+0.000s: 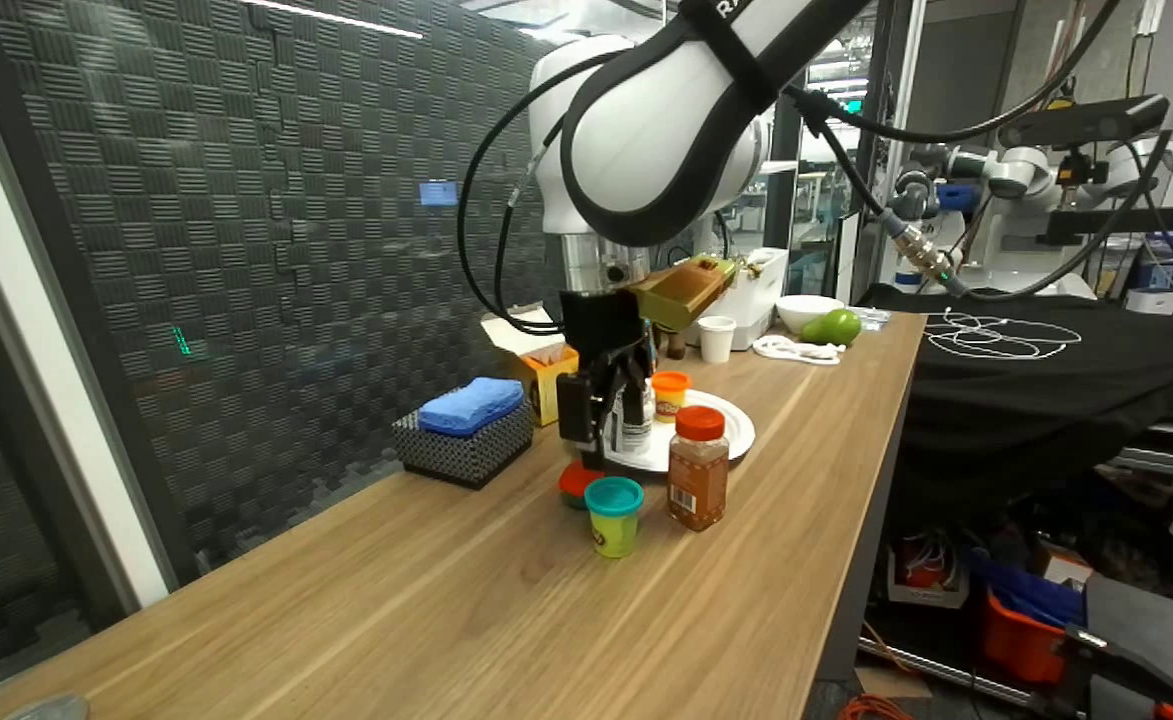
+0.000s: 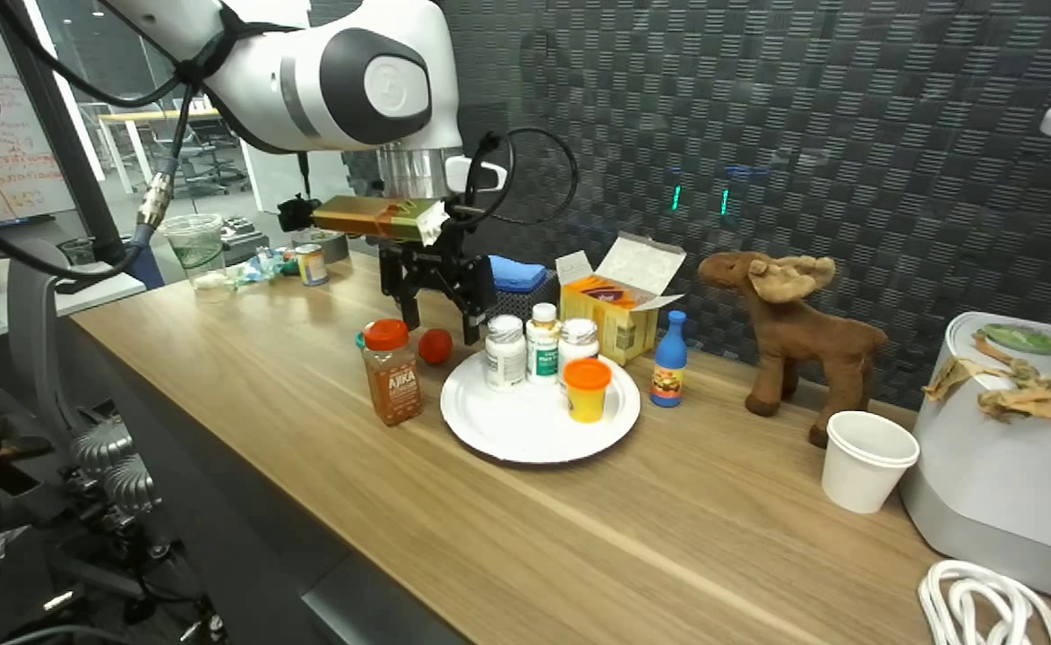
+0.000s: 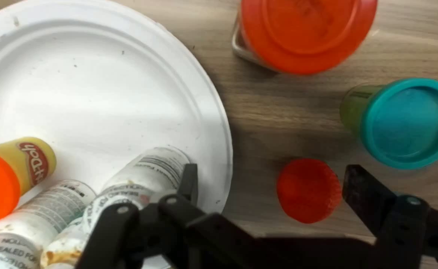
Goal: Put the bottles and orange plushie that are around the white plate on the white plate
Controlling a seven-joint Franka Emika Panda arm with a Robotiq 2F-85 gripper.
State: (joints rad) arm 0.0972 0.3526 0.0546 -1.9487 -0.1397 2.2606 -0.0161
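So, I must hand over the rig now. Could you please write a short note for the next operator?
Gripper: open, holding nothing, over or around the small red-orange object, probably the plushie; contact unclear.
On the white plate: three white bottles and an orange-lidded tub.
On the table beside it: that object, the red-capped spice bottle and the blue bottle.
Done: the white bottles are on the plate.
Left: probably the plushie and spice bottle; whether the blue bottle counts is unclear.

- On the plate point(image 2: 494, 434), bare room is found beside the white bottles point(image 2: 542, 351) and yellow tub point(image 2: 586, 405).
- Between the plate and amber bottle point(image 2: 392, 383), a narrow gap is seen.
- Near the plate, passage is hindered by the plushie point(image 3: 308, 190), teal tub point(image 3: 409, 123) and yellow box point(image 2: 624, 330).
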